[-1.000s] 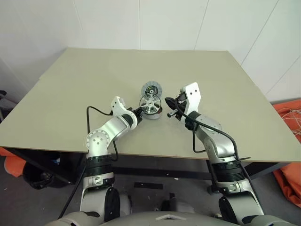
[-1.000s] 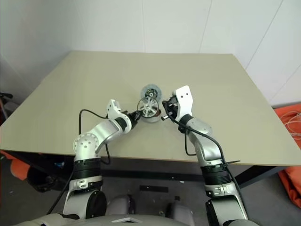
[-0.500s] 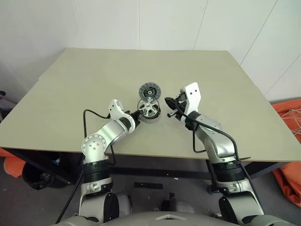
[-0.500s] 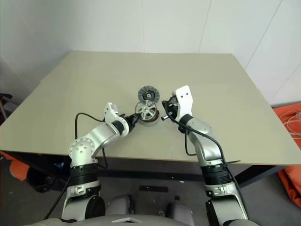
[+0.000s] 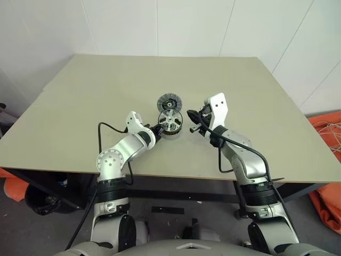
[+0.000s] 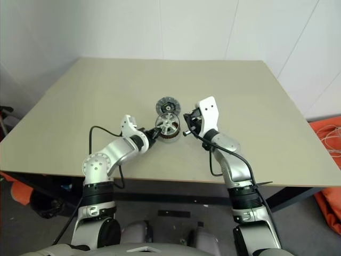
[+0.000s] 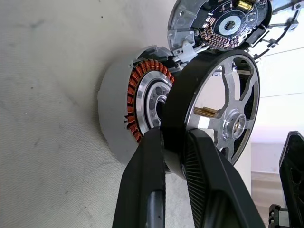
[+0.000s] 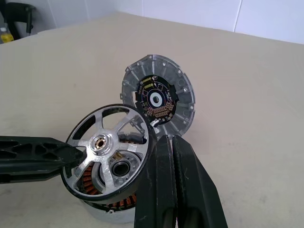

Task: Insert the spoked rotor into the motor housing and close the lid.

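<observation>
My left gripper (image 5: pixel 160 127) is shut on the dark rim of the spoked rotor (image 5: pixel 170 120), a wheel with silver spokes and a small hub. It holds the rotor (image 7: pixel 223 104) tilted over the open top of the motor housing (image 7: pixel 114 109), where the copper windings show. The housing (image 5: pixel 172 132) stands on the table. The lid (image 5: pixel 168 101) lies open behind it, joined at the housing's edge, its circuit side (image 8: pixel 156 97) facing up. My right gripper (image 5: pixel 193 122) is shut and empty, just right of the housing, with its fingertips (image 8: pixel 166 140) beside the rotor's rim.
The beige table (image 5: pixel 80 106) stretches wide and bare on all sides of the motor parts. Its front edge runs just below my arms. Orange cloth (image 5: pixel 327 133) lies on the floor beyond the table's right edge.
</observation>
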Robot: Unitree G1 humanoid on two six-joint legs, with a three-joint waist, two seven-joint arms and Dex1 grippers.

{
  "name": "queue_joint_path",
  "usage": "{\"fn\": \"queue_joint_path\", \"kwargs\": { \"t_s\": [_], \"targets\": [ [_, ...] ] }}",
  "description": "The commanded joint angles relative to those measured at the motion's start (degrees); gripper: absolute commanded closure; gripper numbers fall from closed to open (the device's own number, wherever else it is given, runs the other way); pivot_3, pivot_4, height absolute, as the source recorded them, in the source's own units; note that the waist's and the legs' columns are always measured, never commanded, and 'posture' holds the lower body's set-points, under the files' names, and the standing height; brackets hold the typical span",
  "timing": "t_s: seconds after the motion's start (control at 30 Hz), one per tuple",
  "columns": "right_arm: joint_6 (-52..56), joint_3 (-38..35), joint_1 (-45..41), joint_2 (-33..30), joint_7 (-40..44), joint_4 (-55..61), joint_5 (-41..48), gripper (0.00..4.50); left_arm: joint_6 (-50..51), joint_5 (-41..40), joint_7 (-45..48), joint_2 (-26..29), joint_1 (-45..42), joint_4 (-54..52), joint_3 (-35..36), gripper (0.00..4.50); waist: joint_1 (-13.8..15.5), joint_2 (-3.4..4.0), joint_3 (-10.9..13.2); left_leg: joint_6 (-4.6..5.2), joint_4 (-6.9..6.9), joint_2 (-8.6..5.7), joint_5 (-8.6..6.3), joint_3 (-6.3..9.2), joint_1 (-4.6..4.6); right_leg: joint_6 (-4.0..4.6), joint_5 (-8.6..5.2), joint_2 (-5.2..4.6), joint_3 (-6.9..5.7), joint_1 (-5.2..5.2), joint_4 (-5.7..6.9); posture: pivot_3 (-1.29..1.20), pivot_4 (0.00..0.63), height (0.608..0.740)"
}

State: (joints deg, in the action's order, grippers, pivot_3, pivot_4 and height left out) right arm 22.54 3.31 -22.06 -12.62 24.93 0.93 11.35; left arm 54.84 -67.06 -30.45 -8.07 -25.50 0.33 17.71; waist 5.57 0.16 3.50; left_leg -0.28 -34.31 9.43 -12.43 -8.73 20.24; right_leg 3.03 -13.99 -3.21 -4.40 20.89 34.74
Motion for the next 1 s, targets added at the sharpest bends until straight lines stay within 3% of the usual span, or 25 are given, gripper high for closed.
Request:
{"fn": "queue_joint_path", "kwargs": {
  "t_s": [0.03,0.27,0.7,1.0],
  "targets": [
    [-1.00,-1.04,-1.13,-0.14,-0.11,2.16,0.50,4.50,-0.73,0.26,0.88,-0.08,-1.33,-0.61,-0.15,4.22,0.00,0.00,0.00,0.00,0.00,0.00,0.00,0.00,0.00,-0.02,-0.01,0.00,0.00,0.00,0.00,0.00,0.000,0.740],
    [-1.06,-1.06,-1.27,-0.12,-0.06,2.03,0.50,4.50,-0.83,0.63,0.79,-0.19,-1.38,-0.67,0.18,4.22,0.01,0.00,0.00,0.00,0.00,0.00,0.00,0.00,0.00,-0.03,-0.02,0.00,0.00,0.00,0.00,0.00,0.000,0.740],
    [-0.97,-1.26,-1.28,-0.42,-0.08,1.99,0.40,4.50,-1.06,-0.09,2.83,0.26,-2.22,-2.58,0.13,0.08,-0.03,0.00,0.00,0.00,0.00,0.00,0.00,0.00,-0.06,-0.05,-0.15,0.00,0.00,-0.05,0.01,0.00,0.000,0.740],
    [-1.08,-1.21,-1.27,-0.52,0.13,1.52,0.49,4.50,1.19,-7.80,-0.40,4.74,2.53,-15.47,0.97,0.08,-0.06,0.00,0.00,0.01,0.04,0.01,-0.01,0.00,0.09,0.19,0.03,0.01,0.00,0.10,0.01,0.00,0.000,0.740]
  ]
}}
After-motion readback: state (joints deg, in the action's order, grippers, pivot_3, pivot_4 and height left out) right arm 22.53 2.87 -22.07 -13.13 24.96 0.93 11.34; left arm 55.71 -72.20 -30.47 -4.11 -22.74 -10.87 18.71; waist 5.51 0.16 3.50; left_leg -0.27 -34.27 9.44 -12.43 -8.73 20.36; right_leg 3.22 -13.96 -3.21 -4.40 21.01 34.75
